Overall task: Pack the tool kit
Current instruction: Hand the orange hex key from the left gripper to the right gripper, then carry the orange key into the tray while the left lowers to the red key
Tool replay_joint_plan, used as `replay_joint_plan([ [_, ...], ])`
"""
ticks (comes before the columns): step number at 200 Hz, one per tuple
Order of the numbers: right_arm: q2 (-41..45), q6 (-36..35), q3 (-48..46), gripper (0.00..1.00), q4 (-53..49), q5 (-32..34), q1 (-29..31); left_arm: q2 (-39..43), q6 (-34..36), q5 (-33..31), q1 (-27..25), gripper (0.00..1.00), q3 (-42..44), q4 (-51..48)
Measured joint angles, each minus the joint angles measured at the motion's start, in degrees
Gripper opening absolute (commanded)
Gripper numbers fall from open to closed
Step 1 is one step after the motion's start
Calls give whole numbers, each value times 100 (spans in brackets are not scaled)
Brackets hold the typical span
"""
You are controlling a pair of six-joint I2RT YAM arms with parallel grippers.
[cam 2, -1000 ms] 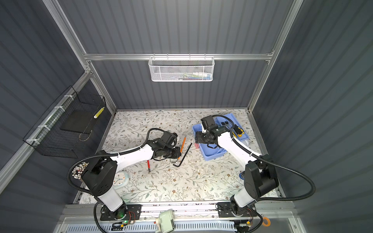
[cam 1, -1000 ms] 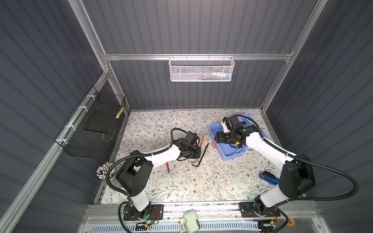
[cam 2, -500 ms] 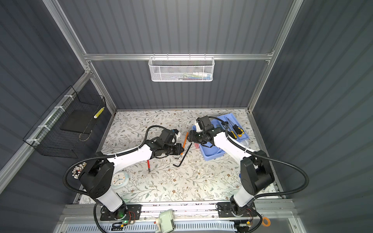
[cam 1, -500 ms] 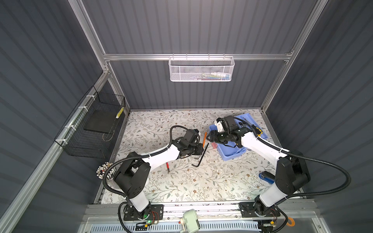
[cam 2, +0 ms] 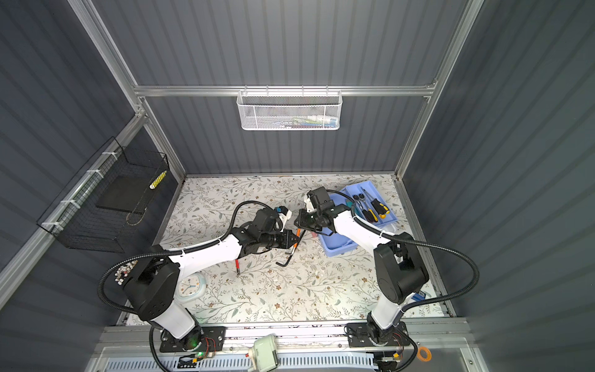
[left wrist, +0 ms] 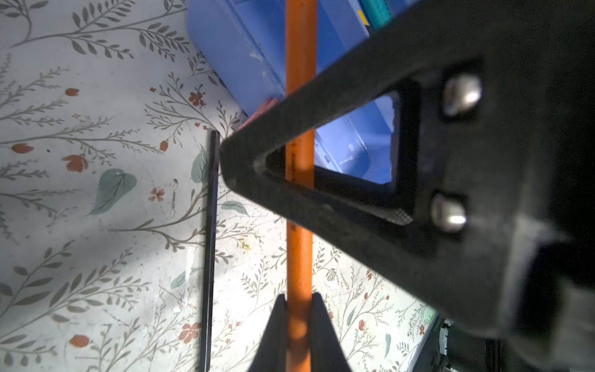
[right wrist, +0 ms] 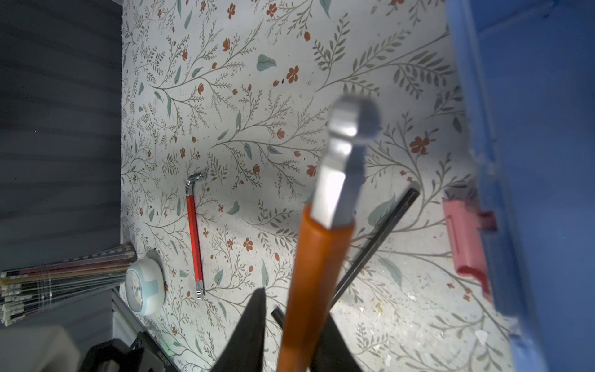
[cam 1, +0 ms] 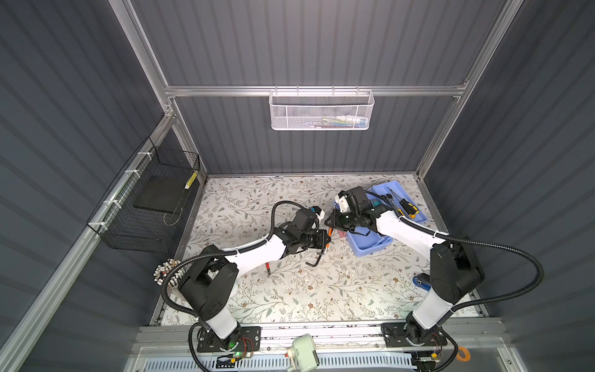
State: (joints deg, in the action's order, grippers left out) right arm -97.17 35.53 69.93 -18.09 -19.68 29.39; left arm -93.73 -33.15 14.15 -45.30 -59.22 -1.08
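Currently listed, near to far, with clock positions read from the centre of the tabletop in the top views.

Item 1: red hex key. Flat on the tabletop at eight o'clock, partly under the left arm. Untouched.

Item 2: black hex key. Flat on the tabletop, just at six o'clock of the two meeting grippers. Untouched.

Item 3: orange-sleeved hex key. Lifted clear near the centre, steel ball end bare. The left gripper has its fingers clamped tight on the sleeve. The right gripper has its fingers still closing around the same sleeve further along. Handling, as judged: light, rigid and thin. The smooth sleeve may twist or slide, and the bare steel is slicker. Best held mid-sleeve, across the shaft.

Item 4: blue box. Open, at two o'clock, with the pink latch on the wall facing the grippers.

Item 5: tray. Beyond the box, holding black-yellow screwdrivers.

Change from a second ago: the right gripper stood over the blue box, fingers spread, well apart from the left. Now it meets the left at the orange key, fingers drawn in. The left gripper's hold is unchanged, and the red and black keys are unmoved.
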Motion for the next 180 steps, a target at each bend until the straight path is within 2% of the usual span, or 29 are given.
replay_joint_plan([
  [17, 4, 24, 20, 0, 46, -52, 4, 22, -55, -20, 2, 15, 31, 37],
  [33, 7, 35, 20, 0, 46, -74, 2, 26, -66, -11, -2, 25, 42, 92],
  [38, 9, 31, 20, 0, 48, -76, 2, 26, -66, -11, -4, 31, 42, 98],
  [47, 9, 24, 20, 0, 42, -74, 2, 33, -72, 4, -4, 48, 42, 127],
  [71, 50, -52, 26, 0, -66, 0, 2, 122, -39, -177, -4, 79, 42, -2],
  [94, 208, -269, 96, 0, -402, 291, -22, 398, 44, -667, 2, 96, 57, -369],
  [124, 457, -649, 358, 0, -916, 782, -170, 942, 94, -1368, 179, 100, 195, -907],
  [180, 334, -1670, 1222, 0, -2050, 2267, -339, 1137, -142, -2531, 1215, 100, 568, -2321],
])
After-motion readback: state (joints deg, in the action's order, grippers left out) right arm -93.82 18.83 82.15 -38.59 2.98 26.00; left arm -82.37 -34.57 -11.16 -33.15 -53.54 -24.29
